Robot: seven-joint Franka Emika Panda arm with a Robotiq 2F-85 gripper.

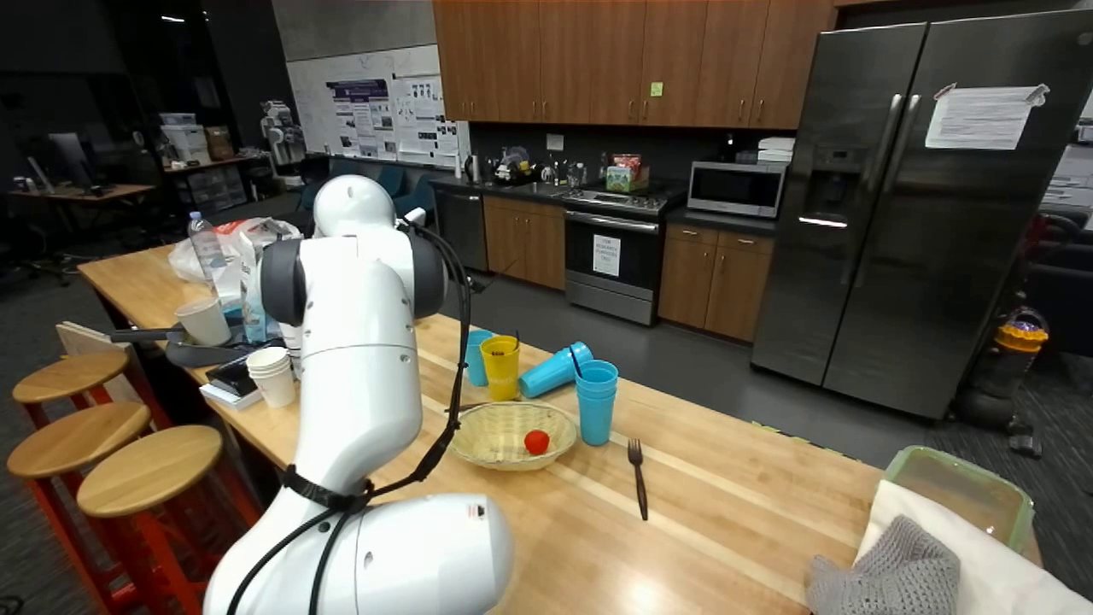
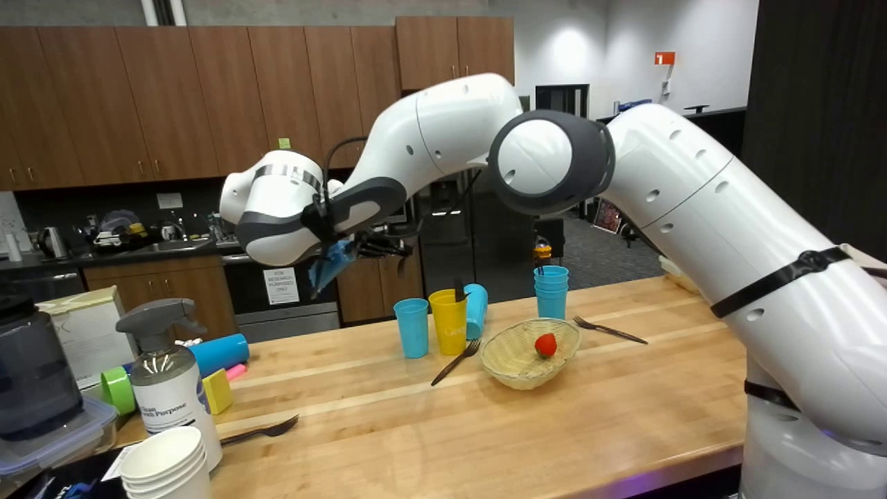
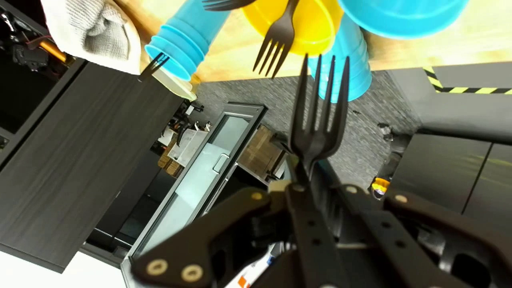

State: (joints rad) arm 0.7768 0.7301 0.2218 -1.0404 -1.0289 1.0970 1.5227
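Observation:
A dark fork (image 3: 315, 138) points tines forward out of my gripper (image 3: 318, 180), which is shut on its handle in the wrist view. Beyond those tines are a yellow cup (image 3: 310, 38) with another fork (image 3: 282, 34) showing at its mouth, a tipped blue cup (image 3: 354, 76) and an upright blue cup (image 3: 404, 18). In an exterior view the gripper (image 2: 332, 267) hangs in the air, above and left of the yellow cup (image 2: 449, 326); the held fork is hard to make out there. The arm hides the gripper in an exterior view where the yellow cup (image 1: 500, 367) also shows.
A wicker basket (image 2: 509, 364) holds a small red object (image 2: 545, 344). Stacked blue cups (image 2: 551, 294) stand behind it. Loose forks lie on the table, including one by the basket (image 2: 457, 362). A spray bottle (image 2: 170, 388) and paper cups (image 2: 166, 464) occupy an end.

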